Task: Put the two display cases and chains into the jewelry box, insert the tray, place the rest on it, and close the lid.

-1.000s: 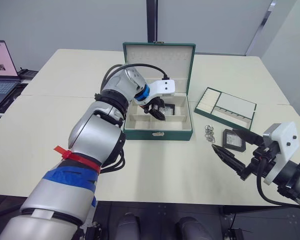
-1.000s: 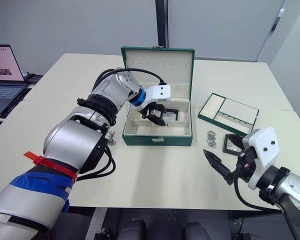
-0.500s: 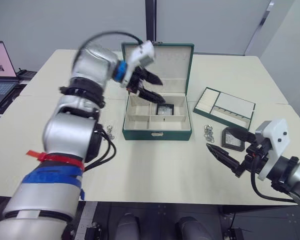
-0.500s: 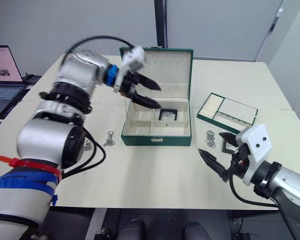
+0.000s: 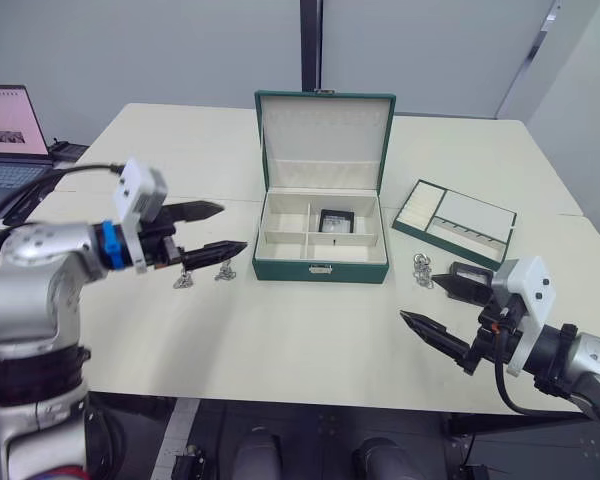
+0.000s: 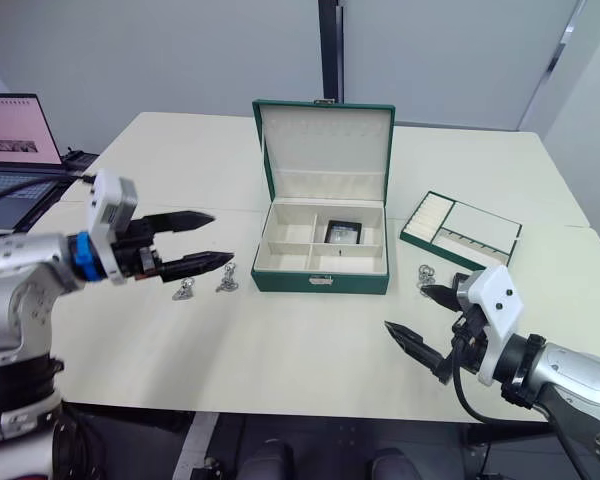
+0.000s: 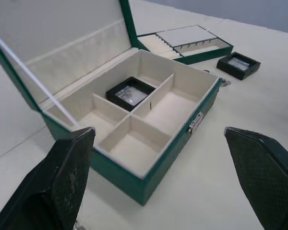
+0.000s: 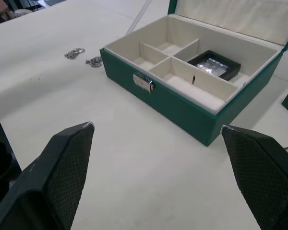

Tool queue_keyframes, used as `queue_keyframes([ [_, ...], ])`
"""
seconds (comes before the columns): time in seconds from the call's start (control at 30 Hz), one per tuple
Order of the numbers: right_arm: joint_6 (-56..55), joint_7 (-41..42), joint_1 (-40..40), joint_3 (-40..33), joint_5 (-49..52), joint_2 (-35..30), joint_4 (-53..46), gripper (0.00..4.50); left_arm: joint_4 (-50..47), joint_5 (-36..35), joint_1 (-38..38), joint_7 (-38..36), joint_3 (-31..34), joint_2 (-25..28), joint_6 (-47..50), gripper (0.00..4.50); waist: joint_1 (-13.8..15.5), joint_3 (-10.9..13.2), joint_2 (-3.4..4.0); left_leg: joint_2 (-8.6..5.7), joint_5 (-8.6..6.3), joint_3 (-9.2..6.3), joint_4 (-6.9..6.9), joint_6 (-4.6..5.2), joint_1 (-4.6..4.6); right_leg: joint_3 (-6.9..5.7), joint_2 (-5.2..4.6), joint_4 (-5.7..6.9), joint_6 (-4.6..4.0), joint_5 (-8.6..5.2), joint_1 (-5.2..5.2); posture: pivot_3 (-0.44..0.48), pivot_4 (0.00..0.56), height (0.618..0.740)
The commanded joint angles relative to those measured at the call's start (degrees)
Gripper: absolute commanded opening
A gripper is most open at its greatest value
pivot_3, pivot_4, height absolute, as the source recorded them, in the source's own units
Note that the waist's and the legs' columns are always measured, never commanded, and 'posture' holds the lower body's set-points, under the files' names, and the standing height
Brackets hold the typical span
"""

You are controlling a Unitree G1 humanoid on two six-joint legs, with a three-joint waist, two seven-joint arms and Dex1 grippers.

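One display case [image 5: 333, 219] lies in the rear right compartment of the jewelry box [image 5: 322, 255], which stands open on the desk [image 5: 310, 330] with its lid [image 5: 324, 125] upright. A second ago the left hand [image 5: 218, 229] was down inside that compartment with the case under its fingers; it has since lifted out and swung back, and now hovers off the box's left side, fingers spread and empty. That suggests the first case is delivered and the hand is free for the next item.

Just below and ahead of the left hand, two chains [image 5: 225, 271] and [image 5: 184, 279] lie on the desk near the box's left front corner. They look like the left hand's natural next pick, small and loose, so a low, careful pinch would be needed.

On the other side, the right hand [image 5: 442, 305] hovers with its fingers spread, holding nothing. The second display case [image 7: 238, 64] sits on the desk close beside its upper finger, partly hidden behind it in the head views, with another bunch of chains [image 5: 420, 270] just inboard, between the hand and the box. The tray [image 5: 455, 220] rests farther back, beyond the right hand and close beside the box.

Judged from this, the task is early: one case in, one case and all chains still out, tray not inserted, lid not closed.
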Motion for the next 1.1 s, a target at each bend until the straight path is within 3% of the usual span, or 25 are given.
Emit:
queue_keyframes([
  [0.03, -1.7, 2.4, 2.1, 0.4, -1.5, 0.8, -0.7, 4.50, -1.7, -3.7, 8.4, 0.2, 7.9, -0.2, -6.9, 4.47, -0.2, 0.0, 0.00, 0.01, -0.01, 0.00, -0.05, 0.02, 0.00, 0.00, 0.01, -0.03, 0.00, 0.00, -0.02, 0.000, 0.150, 0.726],
  [0.5, -4.6, 7.9, 10.1, 0.6, -7.8, 3.3, -0.7, 4.50, -0.1, -9.0, 35.8, -2.0, 15.6, -1.4, -26.5, 4.47, -0.1, -0.2, -0.18, 0.00, -0.09, 0.00, -0.22, 0.12, 0.06, -0.06, -0.02, -0.26, -0.02, -0.01, 0.09, 0.000, 0.150, 0.726],
  [0.93, -4.5, 10.2, 8.9, 1.0, -9.0, 2.9, -0.9, 4.50, -4.3, -14.8, 36.7, 5.9, 15.1, 0.0, -24.0, 4.47, -0.1, -0.2, -0.27, 0.00, -0.09, -0.01, -0.32, 0.12, 0.07, -0.07, -0.02, -0.37, -0.02, 0.00, 0.10, 0.000, 0.150, 0.726],
  [1.1, -2.8, 10.2, 0.0, 3.8, -6.2, -0.5, -4.5, 4.50, -7.1, -15.2, 37.4, 14.2, 15.5, -0.4, -18.6, 4.47, -0.4, -0.2, -0.25, 0.00, -0.09, 0.02, -0.34, 0.12, 0.13, -0.03, -0.02, -0.36, -0.03, 0.00, 0.09, 0.000, 0.150, 0.726],
])
